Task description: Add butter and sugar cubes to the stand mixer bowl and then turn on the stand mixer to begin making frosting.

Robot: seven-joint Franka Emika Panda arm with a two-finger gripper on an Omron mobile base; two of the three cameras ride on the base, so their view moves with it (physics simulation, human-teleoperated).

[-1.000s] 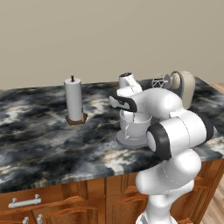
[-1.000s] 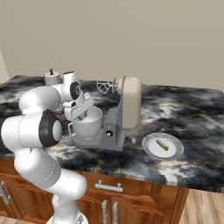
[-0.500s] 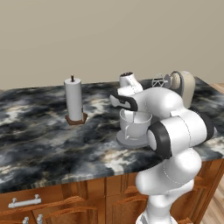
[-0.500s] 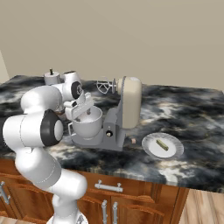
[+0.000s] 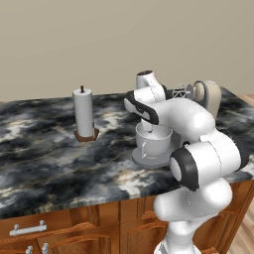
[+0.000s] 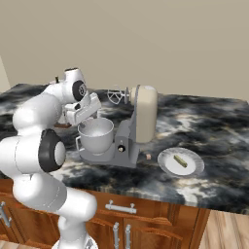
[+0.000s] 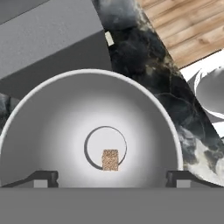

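- The gripper [image 7: 111, 178] hangs right over the stand mixer bowl [image 7: 57, 122], its two dark fingertips [image 7: 41, 178] spread wide apart with nothing between them.
- Down in the bowl, a tan sugar cube [image 7: 110, 159] sits on the floor, on the edge of the ring marked at the bottom, below the open tips and clear of both.
- A second pale sugar cube [image 7: 109, 39] lies out on the dark marble counter [image 7: 144, 65], beside the grey mixer base; in the right base view the same little cube [image 6: 148, 156] sits between the base and the white plate [image 6: 168, 163].
- The butter [image 6: 180, 161], a short yellowish stick, rests on that plate, well apart from the gripper and on the far side of the mixer from the bowl.
- The stand mixer [image 6: 138, 121] has its cream head tilted back, the wire whisk [image 6: 115, 96] lifted up behind and away from the bowl.
- From the left base view, the bowl [image 5: 151, 144] stands on the flat grey base with the arm's wrist directly above it.
- The paper-towel roll [image 5: 83, 113] stands upright on its holder, off to the left of the bowl.
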